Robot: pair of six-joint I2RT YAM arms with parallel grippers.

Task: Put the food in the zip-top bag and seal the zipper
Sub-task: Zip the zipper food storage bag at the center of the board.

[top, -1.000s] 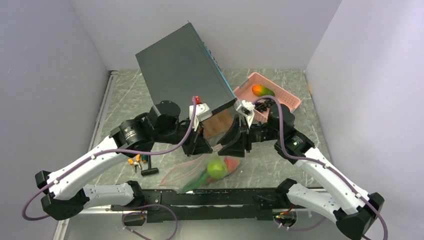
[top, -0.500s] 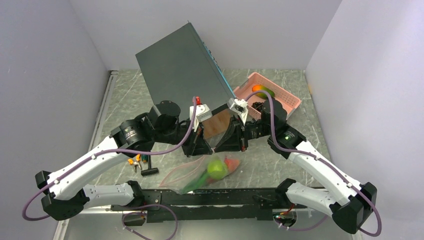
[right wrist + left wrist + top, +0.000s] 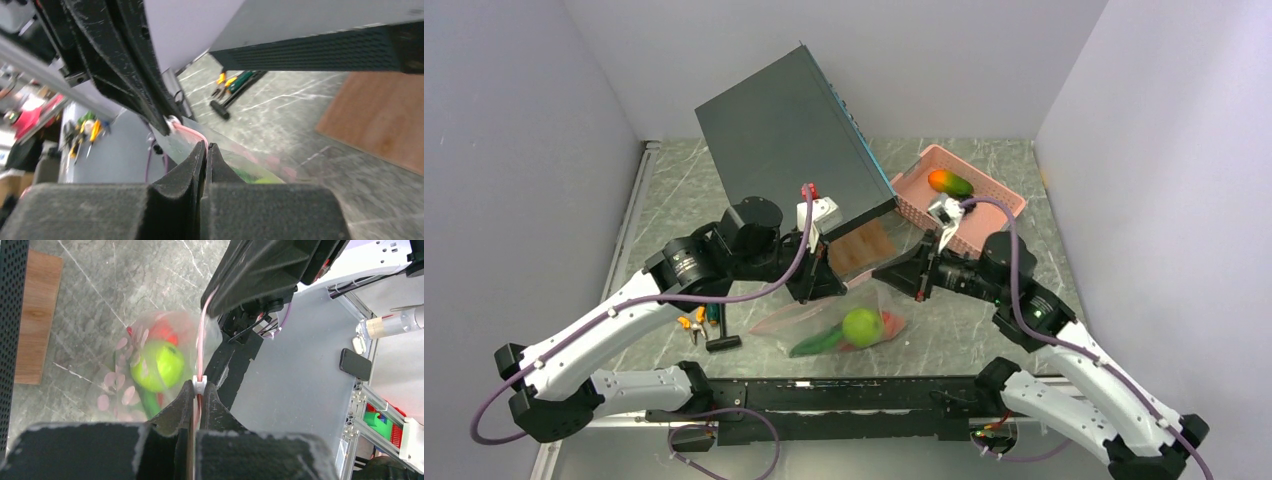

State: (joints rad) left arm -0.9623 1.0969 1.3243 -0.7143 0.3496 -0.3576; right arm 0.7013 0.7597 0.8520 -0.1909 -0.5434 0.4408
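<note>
The zip-top bag (image 3: 839,318) hangs between my two grippers just above the table. A lime-green round fruit (image 3: 861,326), a green pod (image 3: 817,344) and red pieces (image 3: 890,324) lie inside it. My left gripper (image 3: 200,386) is shut on the zipper (image 3: 201,340) at its small white slider. My right gripper (image 3: 206,146) is shut on the same pink strip, a short way along from the left one. From above, the left gripper (image 3: 830,288) and right gripper (image 3: 886,280) face each other across the bag's mouth. The orange-green mango (image 3: 949,182) lies in the basket. A few dark grapes show.
The pink perforated basket (image 3: 994,196) stands at the back right. A big dark box (image 3: 789,140) leans over a wooden board (image 3: 864,246) behind the grippers. Small orange-and-black hand tools (image 3: 701,322) lie left of the bag, near the front rail (image 3: 844,390).
My right gripper has shut on the pink strip and moved toward the back of the table. The bag has shifted slightly and its mouth is pulled straighter. The left gripper stayed shut.
</note>
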